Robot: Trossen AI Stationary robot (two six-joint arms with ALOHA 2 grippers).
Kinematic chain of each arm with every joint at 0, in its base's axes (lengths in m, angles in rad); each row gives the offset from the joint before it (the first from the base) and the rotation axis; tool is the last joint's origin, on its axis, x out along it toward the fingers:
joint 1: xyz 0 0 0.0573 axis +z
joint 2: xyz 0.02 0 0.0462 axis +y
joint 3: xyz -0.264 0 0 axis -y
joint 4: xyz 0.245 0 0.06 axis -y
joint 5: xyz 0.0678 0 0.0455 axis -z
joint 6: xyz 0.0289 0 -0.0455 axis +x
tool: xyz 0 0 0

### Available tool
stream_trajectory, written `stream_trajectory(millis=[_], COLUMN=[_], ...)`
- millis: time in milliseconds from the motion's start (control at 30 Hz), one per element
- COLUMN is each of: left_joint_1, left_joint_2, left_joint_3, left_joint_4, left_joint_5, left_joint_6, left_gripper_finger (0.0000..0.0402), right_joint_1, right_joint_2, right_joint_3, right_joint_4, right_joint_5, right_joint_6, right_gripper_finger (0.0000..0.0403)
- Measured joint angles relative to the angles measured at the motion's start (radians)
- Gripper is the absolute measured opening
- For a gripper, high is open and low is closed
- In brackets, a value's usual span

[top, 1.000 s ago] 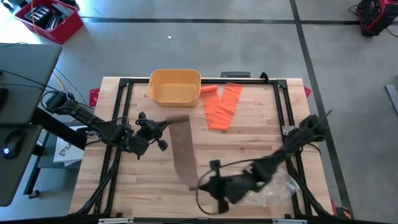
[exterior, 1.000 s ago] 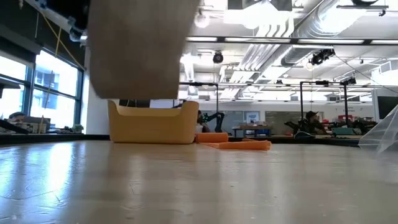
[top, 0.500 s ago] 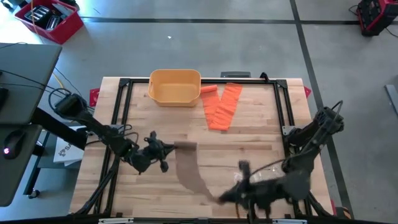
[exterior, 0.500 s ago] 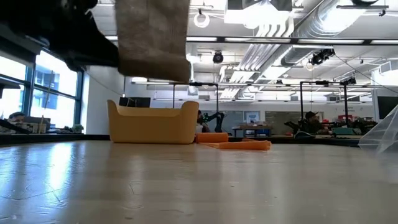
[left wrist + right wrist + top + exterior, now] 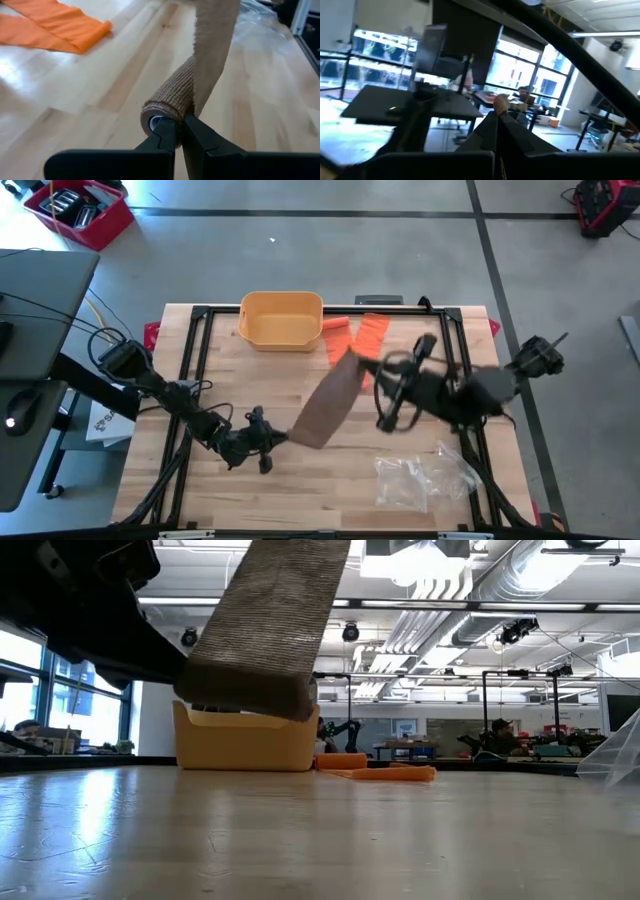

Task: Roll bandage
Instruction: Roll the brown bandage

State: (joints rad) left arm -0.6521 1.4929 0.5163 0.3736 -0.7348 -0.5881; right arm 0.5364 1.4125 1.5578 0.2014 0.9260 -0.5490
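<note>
Near the table's front left, at about seven o'clock from its centre, the left gripper (image 5: pixel 262 442) pinches the rolled end of the brown bandage (image 5: pixel 328 402). Its strip rises toward one o'clock to the right gripper (image 5: pixel 356 352), clamped on the far end, though blur hides that grip's detail.

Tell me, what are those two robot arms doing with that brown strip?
They are rolling up a brown bandage. The left gripper has its fingers shut on the rolled-up end, low over the near left part of the wooden table. The right gripper holds the loose end up high near the middle, so the strip hangs stretched between them. Only a short part is rolled so far. An orange bandage, a yellow bin and a clear plastic bag lie untouched on the table.
</note>
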Motion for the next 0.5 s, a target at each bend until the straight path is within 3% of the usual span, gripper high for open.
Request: stream_trajectory(millis=[100, 233, 367, 500], left_joint_1=[-0.012, -0.034, -0.059, -0.102], left_joint_2=[0.0, 0.0, 0.0, -0.001], left_joint_3=[0.0, 0.0, 0.0, 0.0], left_joint_4=[0.034, 0.141, 0.242, 0.312], left_joint_5=[0.031, 0.154, 0.293, 0.337], left_joint_6=[0.016, 0.084, 0.116, 0.12], left_gripper_finger=[0.0006, 0.0006, 0.0006, 0.0006], right_joint_1=[-0.041, -0.105, -0.218, -0.356], right_joint_2=[-0.008, -0.012, -0.015, -0.011], right_joint_3=[0.0, 0.0, 0.0, -0.002], right_joint_4=[-0.054, -0.189, -0.421, -0.713], right_joint_5=[-0.032, -0.036, -0.061, -0.212], right_joint_6=[0.003, 0.069, 0.252, 0.502], right_gripper_finger=[0.0, 0.0, 0.0, 0.0])
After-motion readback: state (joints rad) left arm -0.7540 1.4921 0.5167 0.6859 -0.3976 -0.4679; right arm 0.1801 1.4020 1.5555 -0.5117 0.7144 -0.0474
